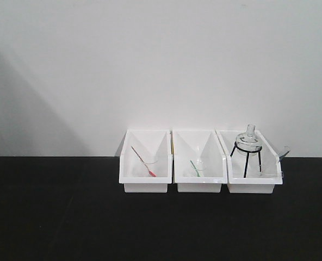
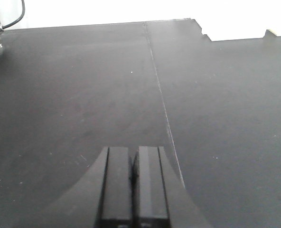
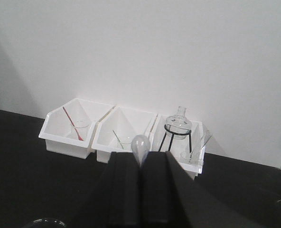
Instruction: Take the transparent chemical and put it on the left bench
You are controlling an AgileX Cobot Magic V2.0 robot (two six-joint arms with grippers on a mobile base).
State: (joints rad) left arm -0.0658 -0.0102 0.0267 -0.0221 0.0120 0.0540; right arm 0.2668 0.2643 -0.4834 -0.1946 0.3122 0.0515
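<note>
The transparent chemical (image 3: 140,144) shows only as a rounded, translucent whitish tip poking up between the black fingers of my right gripper (image 3: 140,156), which is shut on it. The rest of it is hidden by the fingers. That gripper hangs above a matte black bench top (image 3: 26,180), in front of three white bins. My left gripper (image 2: 133,152) is shut with nothing in it, low over a black top (image 2: 74,95) with a seam. Whether either surface is the left bench I cannot tell. Neither gripper appears in the front view.
Three white bins stand side by side against the white wall. The left bin (image 1: 144,163) holds a beaker with a red stick (image 1: 143,161), the middle bin (image 1: 198,163) one with a green stick (image 1: 194,168). A glass flask (image 1: 248,138) on a black tripod fills the right bin. A glass rim (image 3: 43,222) shows below.
</note>
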